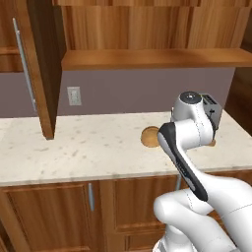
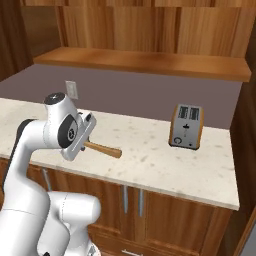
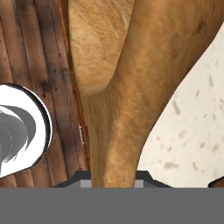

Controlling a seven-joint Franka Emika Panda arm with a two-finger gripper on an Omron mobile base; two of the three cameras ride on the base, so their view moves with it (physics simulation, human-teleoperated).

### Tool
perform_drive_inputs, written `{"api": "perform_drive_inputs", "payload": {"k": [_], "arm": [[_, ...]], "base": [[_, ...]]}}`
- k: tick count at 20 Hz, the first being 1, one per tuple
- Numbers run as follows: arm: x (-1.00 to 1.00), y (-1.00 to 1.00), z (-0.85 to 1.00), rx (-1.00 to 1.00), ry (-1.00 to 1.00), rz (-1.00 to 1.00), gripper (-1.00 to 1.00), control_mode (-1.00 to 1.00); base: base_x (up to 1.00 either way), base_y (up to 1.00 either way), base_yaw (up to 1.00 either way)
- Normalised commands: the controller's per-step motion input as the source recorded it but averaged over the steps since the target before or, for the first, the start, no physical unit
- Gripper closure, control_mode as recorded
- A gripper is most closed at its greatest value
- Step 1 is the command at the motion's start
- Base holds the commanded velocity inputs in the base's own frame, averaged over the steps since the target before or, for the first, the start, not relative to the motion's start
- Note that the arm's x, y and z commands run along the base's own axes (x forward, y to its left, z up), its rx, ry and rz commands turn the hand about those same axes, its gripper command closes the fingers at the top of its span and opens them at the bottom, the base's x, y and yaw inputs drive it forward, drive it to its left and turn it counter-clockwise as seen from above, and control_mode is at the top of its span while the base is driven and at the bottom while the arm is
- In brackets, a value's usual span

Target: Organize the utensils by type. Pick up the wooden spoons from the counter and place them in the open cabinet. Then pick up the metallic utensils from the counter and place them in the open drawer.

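Hand view: wooden spoon (image 3: 131, 87) sits right up against the camera, handle running down between the two dark fingertips at the bottom edge, bowl spreading out toward the top. Hand (image 3: 114, 180) is narrowed onto the handle, gripping it. Speckled bench (image 3: 192, 131) shows on one side of the spoon, reddish-brown wooden floor on the other.

Right base view: hand (image 2: 86, 136) sits over the front part of the bench (image 2: 165, 160), spoon handle (image 2: 104, 149) sticking out level from it, pointing toward the toaster (image 2: 186, 126). Cannot tell if the handle touches the bench surface or hangs just above it. Toaster stands well apart from the hand, near the back wall.

Left base view: spoon bowl (image 1: 150, 137) pokes out beside the wrist, rest hidden by the arm. Open cabinet (image 1: 157, 58) is above and beyond the hand, shelf floor bare, door (image 1: 44, 69) swung out toward the camera at the left. Wall outlet (image 1: 74, 95) below the shelf.
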Motion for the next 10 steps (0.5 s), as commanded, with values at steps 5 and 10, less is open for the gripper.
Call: {"api": "perform_drive_inputs", "payload": {"k": [5,10], "arm": [[0.0,0.0,0.0,0.0,0.0,0.0,1.0,1.0],[0.0,0.0,0.0,0.0,0.0,0.0,1.0,1.0]], "base": [[0.49,-0.19,-0.05],[0.43,-0.13,-0.09]]}}
